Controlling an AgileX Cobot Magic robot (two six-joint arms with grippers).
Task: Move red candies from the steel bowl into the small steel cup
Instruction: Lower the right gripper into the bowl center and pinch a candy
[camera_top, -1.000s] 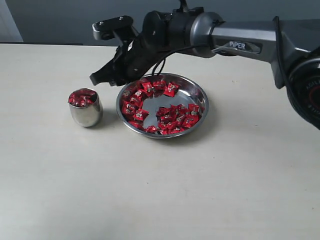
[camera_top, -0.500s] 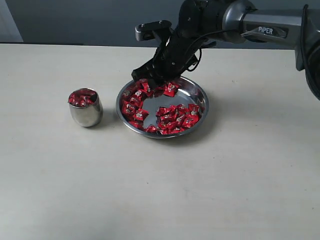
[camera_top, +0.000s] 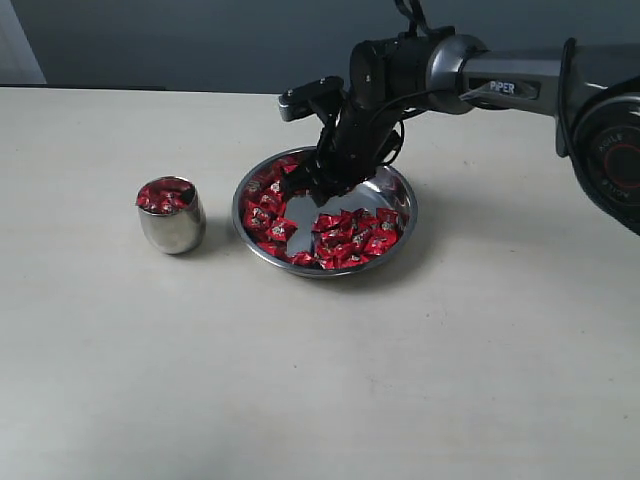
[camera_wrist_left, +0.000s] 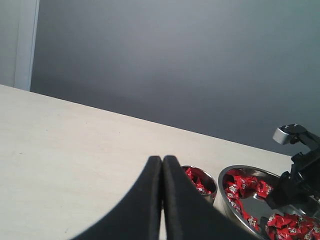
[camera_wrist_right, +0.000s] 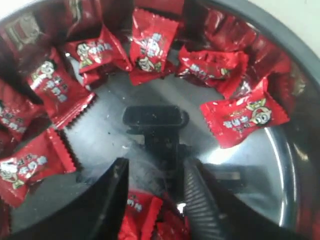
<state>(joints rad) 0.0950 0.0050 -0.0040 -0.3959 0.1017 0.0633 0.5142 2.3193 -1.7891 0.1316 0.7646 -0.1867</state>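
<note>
In front of the wide shallow shiny steel bowl (camera_top: 325, 272), the pale beige table (camera_top: 300, 390) lies bare. The black left gripper (camera_wrist_left: 162, 167) hangs above that table, well apart from the bowl on the cup's side, with its two fingers pressed flat together and nothing between them. The small rounded shiny steel cup (camera_top: 172, 225) stands upright near the bowl, to its left in the exterior view and not touching it, and is filled to the brim with wrappers. Square red foil-wrapped candies (camera_top: 350, 232) crowd the bowl's left and front parts, leaving a bare mirror patch in the middle. The black right gripper (camera_top: 320, 183) hovers above the bowl's far half with its fingers spread apart. Candies lie in the bowl below and one shows in the gap, but whether the fingers touch it cannot be told. The grey metal right arm (camera_top: 500, 78) reaches in from beyond the bowl's right side. The grey wall (camera_top: 180, 40) rises behind.
</note>
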